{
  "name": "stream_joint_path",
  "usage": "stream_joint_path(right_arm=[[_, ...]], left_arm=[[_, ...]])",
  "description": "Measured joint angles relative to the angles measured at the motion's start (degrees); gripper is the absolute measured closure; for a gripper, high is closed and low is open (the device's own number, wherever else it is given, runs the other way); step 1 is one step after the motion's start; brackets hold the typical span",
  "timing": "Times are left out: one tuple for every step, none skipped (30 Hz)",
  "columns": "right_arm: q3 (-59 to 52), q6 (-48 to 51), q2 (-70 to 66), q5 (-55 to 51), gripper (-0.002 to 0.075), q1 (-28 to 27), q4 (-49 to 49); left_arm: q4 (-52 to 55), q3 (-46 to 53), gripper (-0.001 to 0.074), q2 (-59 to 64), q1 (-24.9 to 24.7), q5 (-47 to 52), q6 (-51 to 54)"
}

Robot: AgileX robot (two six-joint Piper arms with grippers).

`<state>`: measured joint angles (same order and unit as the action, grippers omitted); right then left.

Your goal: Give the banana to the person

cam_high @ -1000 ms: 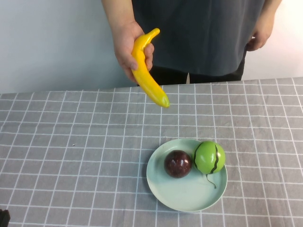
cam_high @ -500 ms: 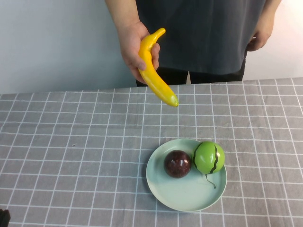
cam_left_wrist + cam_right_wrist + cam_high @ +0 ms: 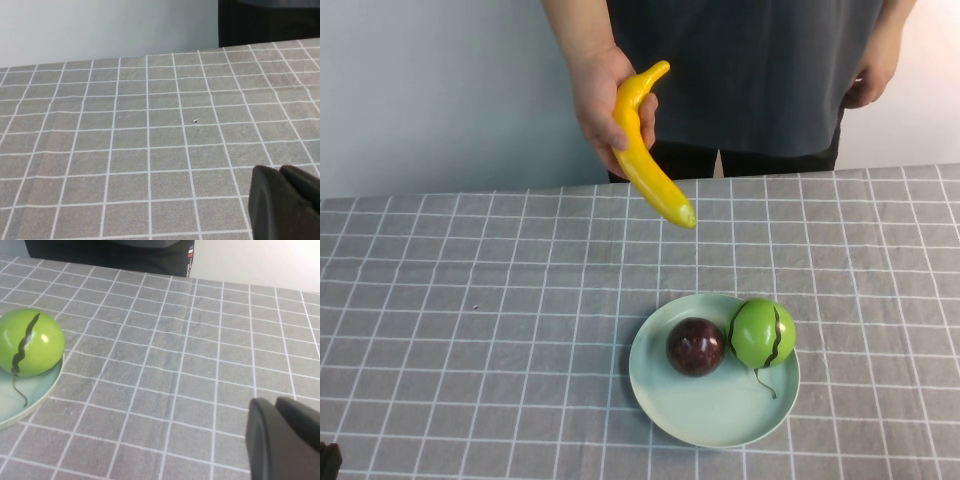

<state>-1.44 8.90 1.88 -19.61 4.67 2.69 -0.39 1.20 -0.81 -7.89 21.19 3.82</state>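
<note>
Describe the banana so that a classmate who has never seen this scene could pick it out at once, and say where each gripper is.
Beyond the far edge of the checked table stands the person, whose hand holds the banana above the cloth. It is long, curved and bright yellow, unlike the round green fruit and dark red fruit on the plate. The left gripper and right gripper sit shut, well above bare cloth.

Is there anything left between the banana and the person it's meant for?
Nothing visible: the banana is already in the person's hand, held above the table's far edge. The left claw and right claw both sit well above bare cloth, fingers together, holding nothing.
</note>
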Motion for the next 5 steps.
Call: stream_joint_path(right_arm=[[0.0,0.0,0.0,0.0,0.0732,0.0,0.0],[0.0,0.0,0.0,0.0,0.0732,0.0,0.0],[0.0,0.0,0.0,0.0,0.0732,0.0,0.0],[0.0,0.0,0.0,0.0,0.0732,0.0,0.0],[0.0,0.0,0.0,0.0,0.0732,0.0,0.0]], left_arm=[[0.0,0.0,0.074,0.0,0.0,0.0,0.0],[0.0,0.0,0.074,0.0,0.0,0.0,0.0],[0.0,0.0,0.074,0.0,0.0,0.0,0.0],[0.0,0.0,0.074,0.0,0.0,0.0,0.0],[0.0,0.0,0.074,0.0,0.0,0.0,0.0]])
